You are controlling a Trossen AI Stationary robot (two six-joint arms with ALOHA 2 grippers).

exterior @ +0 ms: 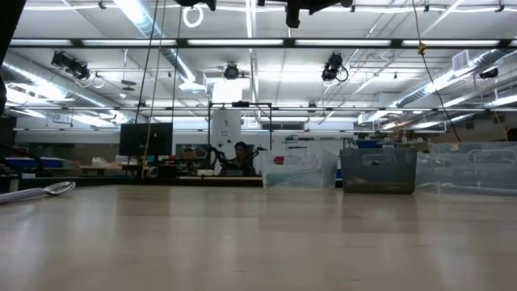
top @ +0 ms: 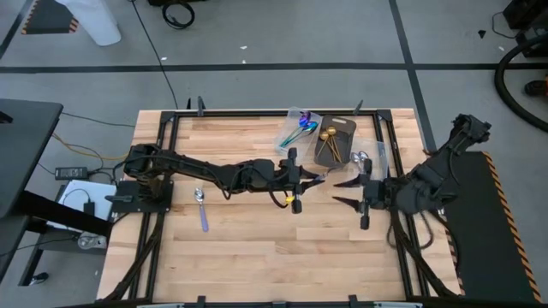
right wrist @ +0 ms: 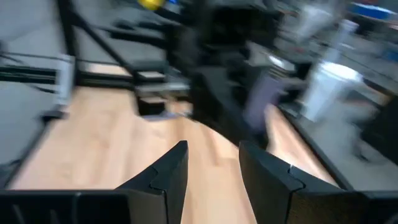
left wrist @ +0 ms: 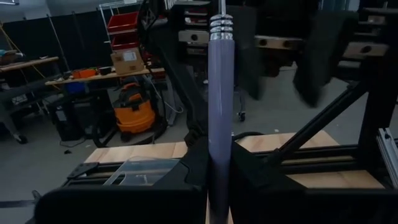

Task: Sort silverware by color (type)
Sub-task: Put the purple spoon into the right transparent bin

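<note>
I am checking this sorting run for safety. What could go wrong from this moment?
1. The left gripper holds a purple-handled utensil upright by one end only; it might swivel or slip out before reaching the clear tray.
2. The right gripper waits open close beside the left one; if either arm moves across, they could collide.
3. One spoon lies alone near the left arm's base, so it may be overlooked.

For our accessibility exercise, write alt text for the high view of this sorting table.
Two dark robot arms meet mid-table: the left hand grips a slim spoon, the right hand is open. Behind them, trays hold purple-blue spoons and gold spoons; one spoon lies alone on the table.
</note>
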